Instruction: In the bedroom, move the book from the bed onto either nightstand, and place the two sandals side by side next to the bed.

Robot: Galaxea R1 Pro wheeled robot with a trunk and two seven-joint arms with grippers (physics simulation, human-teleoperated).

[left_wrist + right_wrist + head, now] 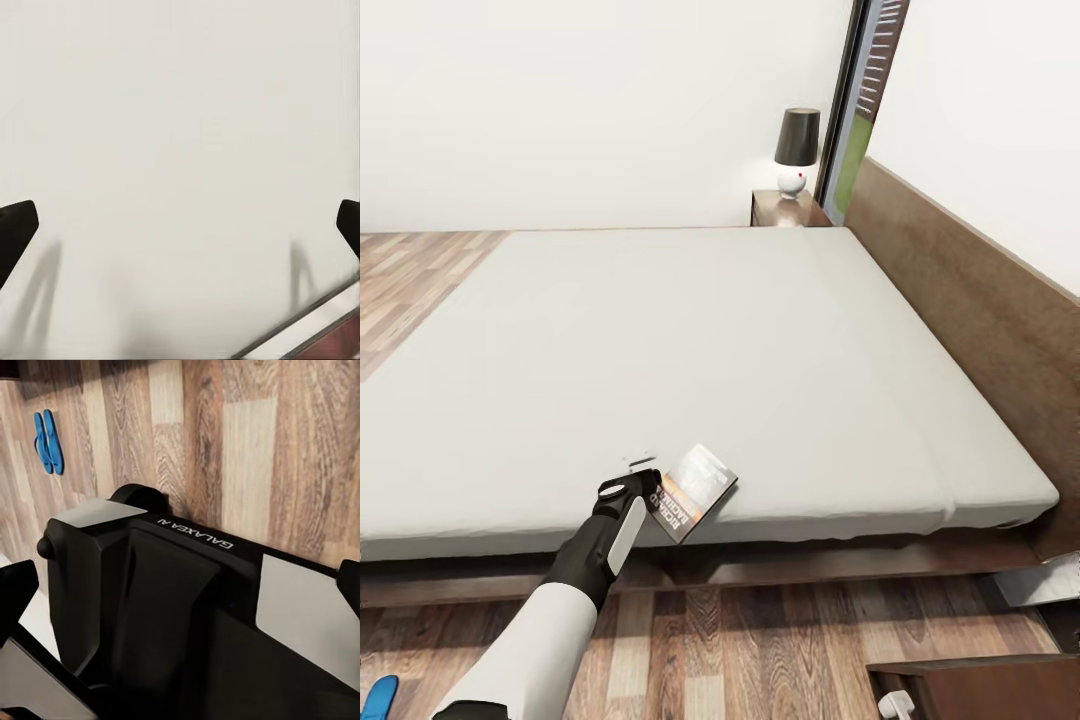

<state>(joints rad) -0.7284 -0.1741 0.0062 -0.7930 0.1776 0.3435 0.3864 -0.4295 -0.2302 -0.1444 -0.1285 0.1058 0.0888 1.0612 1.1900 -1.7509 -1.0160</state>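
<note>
One book [698,490] here, lying flat on the near edge of the bed [690,350], with a corner poking out past the mattress edge. The left gripper [642,470] is right beside it on its left, over the mattress; in the left wrist view the dark fingertips [16,225] sit wide apart at the frame's edges with only mattress between them, so it's spread open, holding nothing. A sliver of the book's edge [330,330] shows in that view's corner.

Two blue sandals [47,441] show up in the right wrist view, lying side by side and touching on the wood floor [247,435]. In the head view one blue bit [378,695] peeks in at the near left corner of the floor, probably a sandal but too cut off to be sure. The right gripper itself, can't tell if it's open or closed: that view mostly has the robot's black base [172,615] in it.

One nightstand [788,209] at the far right by the headboard [970,290], with one lamp [796,150] on it (dark shade, white round base). Another dark wooden piece [980,685] sits at the near right corner.

Room: white walls, wood-plank floor, plain off-white mattress, a tall window strip [865,90] behind the lamp.
</note>
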